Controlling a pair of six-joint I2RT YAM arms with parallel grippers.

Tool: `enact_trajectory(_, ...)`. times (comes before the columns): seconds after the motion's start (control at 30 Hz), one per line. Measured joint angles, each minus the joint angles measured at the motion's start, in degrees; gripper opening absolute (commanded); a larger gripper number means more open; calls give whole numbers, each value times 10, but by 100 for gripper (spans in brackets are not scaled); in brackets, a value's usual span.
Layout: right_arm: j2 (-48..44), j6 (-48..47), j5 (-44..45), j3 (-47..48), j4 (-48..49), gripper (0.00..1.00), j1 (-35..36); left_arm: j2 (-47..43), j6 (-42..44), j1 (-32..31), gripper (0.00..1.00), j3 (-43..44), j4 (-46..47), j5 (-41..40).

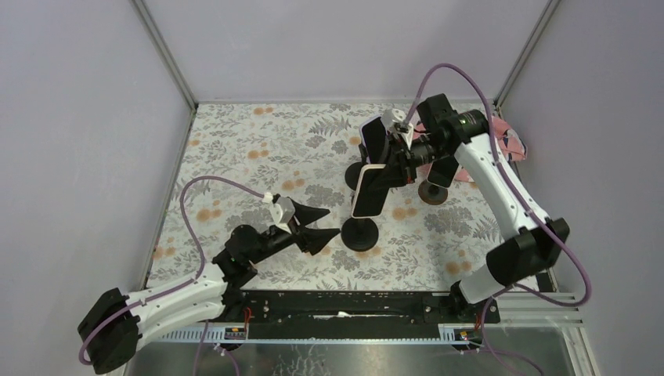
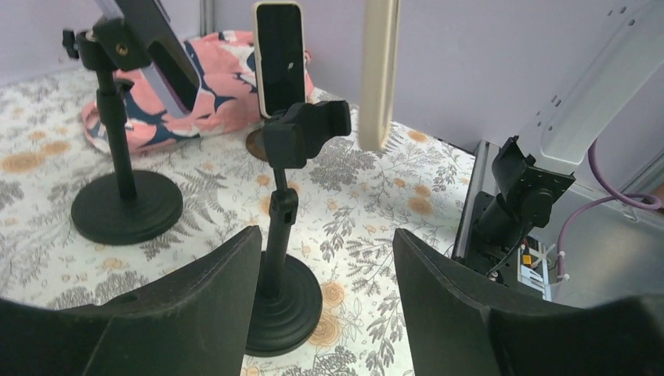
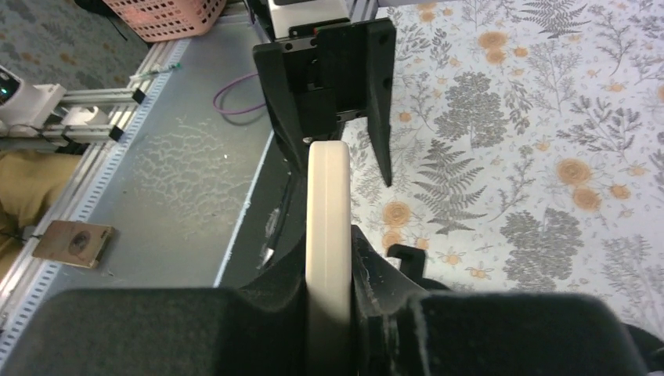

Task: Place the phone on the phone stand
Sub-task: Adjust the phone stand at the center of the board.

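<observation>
Currently right gripper [image 1: 395, 168] clamps cream-cased phone [image 1: 368, 192] edgewise, just above phone stand [image 1: 361, 233]. Left gripper [image 1: 330, 222] gapes wide, empty, beside stand's upper part. Risk: misaligned descent tips stand, or phone slips.

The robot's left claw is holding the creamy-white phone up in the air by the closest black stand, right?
Not quite: it's the right gripper that is shut on the cream phone, up by the nearest black stand. The left gripper is open and empty, raised beside that stand. The top view shows both arms.
</observation>
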Motion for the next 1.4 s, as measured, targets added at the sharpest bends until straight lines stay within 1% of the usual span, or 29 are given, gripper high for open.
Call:
enact_trajectory(0.03,27,-36,2,31,-36,0,4,-4,-6,0,68,4,-15,-2)
enact_trajectory(0.1,57,-86,9,62,-73,0,5,-2,-15,2,67,13,-38,-8)
enact_trajectory(0.17,70,-129,15,71,-106,0,5,11,-24,3,66,28,-61,-16)
enact_trajectory(0.3,76,-179,24,71,-147,0,17,33,-30,7,60,52,-77,-31)
enact_trajectory(0.53,85,-239,24,44,-174,0,59,19,-41,18,55,53,-83,-51)
enact_trajectory(0.73,127,-273,21,42,-176,0,61,-6,-45,19,55,50,-94,-58)
enact_trajectory(0.87,132,-289,21,30,-176,0,61,-6,-45,19,57,50,-97,-62)
enact_trajectory(1.0,106,-294,31,6,-174,0,61,21,-50,19,60,57,-98,-62)
enact_trajectory(1.03,92,-293,35,-2,-173,0,60,33,-53,19,69,63,-98,-62)
enact_trajectory(1.07,73,-291,42,-10,-172,0,57,42,-57,19,72,68,-100,-64)
enact_trajectory(1.13,33,-285,47,-22,-174,0,50,58,-64,11,74,84,-106,-76)
enact_trajectory(1.2,-12,-274,51,-33,-173,0,28,68,-66,-5,74,100,-111,-104)
enact_trajectory(1.27,-58,-253,51,-52,-159,0,-5,78,-64,-33,73,122,-121,-138)
enact_trajectory(1.4,-110,-202,52,-96,-114,0,-54,117,-68,-86,65,183,-166,-216)
